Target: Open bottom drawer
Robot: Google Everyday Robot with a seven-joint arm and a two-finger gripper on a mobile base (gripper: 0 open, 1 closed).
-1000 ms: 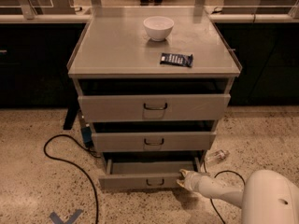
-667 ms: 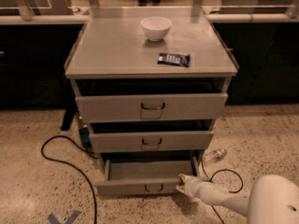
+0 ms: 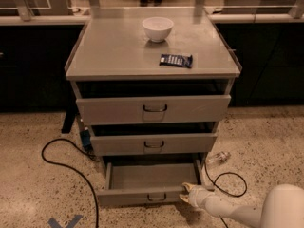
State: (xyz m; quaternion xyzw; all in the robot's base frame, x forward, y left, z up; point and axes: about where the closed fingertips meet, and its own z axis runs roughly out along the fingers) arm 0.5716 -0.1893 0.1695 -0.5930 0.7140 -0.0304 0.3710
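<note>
The grey cabinet (image 3: 152,56) has three drawers. The bottom drawer (image 3: 151,182) is pulled well out toward me, showing its plain grey inside. Its front has a small dark wire handle (image 3: 156,197) at centre. The top drawer (image 3: 153,109) and middle drawer (image 3: 153,143) are each out a little. My gripper (image 3: 186,193) is at the right end of the bottom drawer's front, touching its top edge. The white arm (image 3: 237,211) runs off to the lower right.
A white bowl (image 3: 157,28) and a dark blue packet (image 3: 175,60) lie on the cabinet top. A black cable (image 3: 61,161) loops over the floor on the left. A clear bottle (image 3: 217,158) and another cable (image 3: 232,184) lie on the right. Dark counters stand behind.
The bottom drawer has slid further out toward me, and my gripper has moved with its right front corner. The view has shifted slightly.
</note>
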